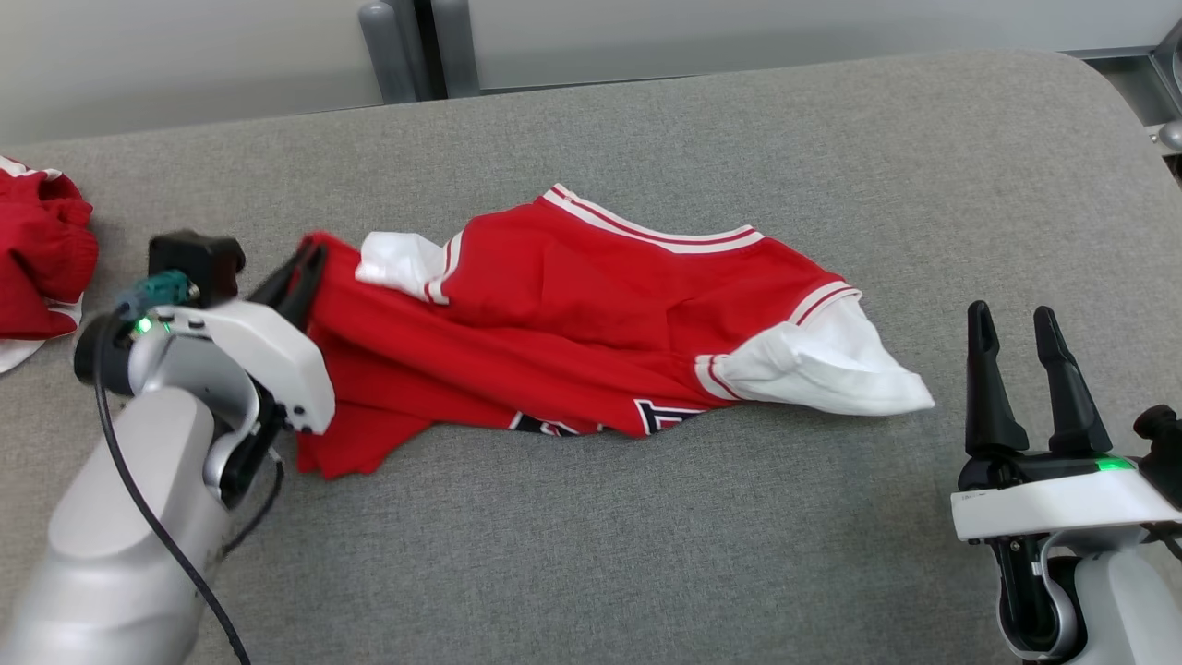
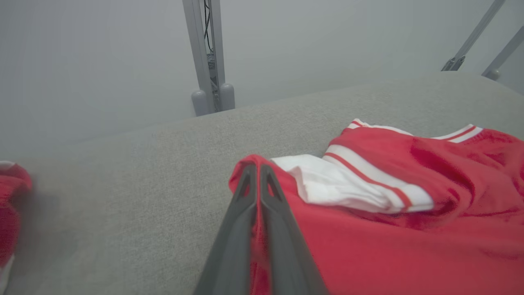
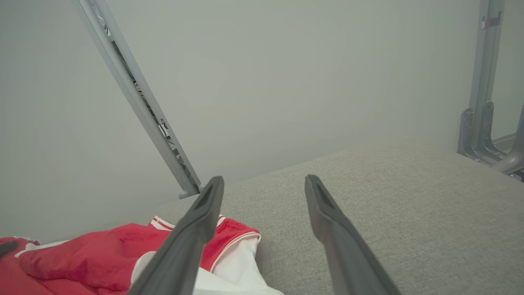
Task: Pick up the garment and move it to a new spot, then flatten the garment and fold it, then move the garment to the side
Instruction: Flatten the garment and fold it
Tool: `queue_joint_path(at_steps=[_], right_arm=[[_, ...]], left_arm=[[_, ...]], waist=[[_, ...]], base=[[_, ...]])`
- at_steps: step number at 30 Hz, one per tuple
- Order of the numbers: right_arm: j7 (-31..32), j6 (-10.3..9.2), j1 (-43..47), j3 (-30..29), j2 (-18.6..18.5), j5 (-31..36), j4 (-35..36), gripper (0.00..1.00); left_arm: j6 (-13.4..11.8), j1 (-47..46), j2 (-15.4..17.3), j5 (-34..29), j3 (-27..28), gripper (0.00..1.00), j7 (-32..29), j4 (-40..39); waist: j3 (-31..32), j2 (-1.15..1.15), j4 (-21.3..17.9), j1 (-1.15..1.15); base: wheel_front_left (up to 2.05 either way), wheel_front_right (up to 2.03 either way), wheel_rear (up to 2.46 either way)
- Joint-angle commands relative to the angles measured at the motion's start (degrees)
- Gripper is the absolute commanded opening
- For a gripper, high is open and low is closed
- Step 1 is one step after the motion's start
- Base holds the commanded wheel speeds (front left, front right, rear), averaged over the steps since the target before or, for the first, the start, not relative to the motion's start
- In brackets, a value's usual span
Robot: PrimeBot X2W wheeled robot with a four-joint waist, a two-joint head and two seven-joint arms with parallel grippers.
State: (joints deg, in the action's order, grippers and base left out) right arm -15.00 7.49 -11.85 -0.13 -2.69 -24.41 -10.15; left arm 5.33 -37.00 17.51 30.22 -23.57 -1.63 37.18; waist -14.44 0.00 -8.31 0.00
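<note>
A red garment point(image 1: 572, 314) with white sleeves and striped trim lies crumpled across the middle of the grey padded table point(image 1: 739, 139). My left gripper point(image 1: 309, 263) is shut on the garment's left edge, the red cloth point(image 2: 368, 229) bunching around its closed fingers point(image 2: 245, 205). At the lower right of the head view my right gripper point(image 1: 1016, 319) stands open and holds nothing, just right of the garment's white sleeve point(image 1: 831, 365). The right wrist view shows that sleeve point(image 3: 237, 262) beside the spread fingers point(image 3: 327, 213).
A second red and white garment point(image 1: 37, 259) lies bunched at the table's left edge. Grey metal frame posts point(image 1: 416, 46) rise behind the table's far edge. Bare grey surface stretches in front of the garment and to its far right.
</note>
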Motion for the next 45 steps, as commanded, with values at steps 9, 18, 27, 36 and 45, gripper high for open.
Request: queue_joint_path(at_steps=[9,18,27,36,45], right_arm=[[-0.2,0.01,-0.8,-0.5,-0.4,0.2,0.4,1.0],[-0.2,0.01,-0.3,-0.7,-0.4,-0.1,0.5,1.0],[-0.2,0.01,1.0,-1.8,-0.4,0.2,0.2,1.0],[-0.2,0.01,2.0,-2.2,-0.4,1.4,-1.2,1.0],[-0.2,0.01,2.4,-0.9,-0.4,1.3,-3.0,1.0]], left_arm=[[-3.0,-9.0,2.8,-8.5,-1.6,0.0,13.0,-5.6],[-2.5,-6.2,3.2,-12.5,-4.4,0.0,16.5,-12.0],[-5.4,13.6,2.0,-11.9,-1.8,0.0,16.8,-27.0],[-7.2,35.3,-1.4,-12.8,3.1,0.0,16.8,-40.3],[-4.1,42.7,-2.7,-13.6,8.3,0.0,16.8,-35.1]], waist=[[0.3,0.0,0.0,0.0],[0.5,0.0,0.3,0.0],[0.4,0.0,2.4,0.0],[2.4,0.0,6.1,0.0],[4.1,0.0,8.4,0.0]], base=[[0.0,0.0,0.0],[0.0,0.0,0.0],[0.0,0.0,0.0],[0.0,0.0,0.0],[0.0,0.0,0.0]])
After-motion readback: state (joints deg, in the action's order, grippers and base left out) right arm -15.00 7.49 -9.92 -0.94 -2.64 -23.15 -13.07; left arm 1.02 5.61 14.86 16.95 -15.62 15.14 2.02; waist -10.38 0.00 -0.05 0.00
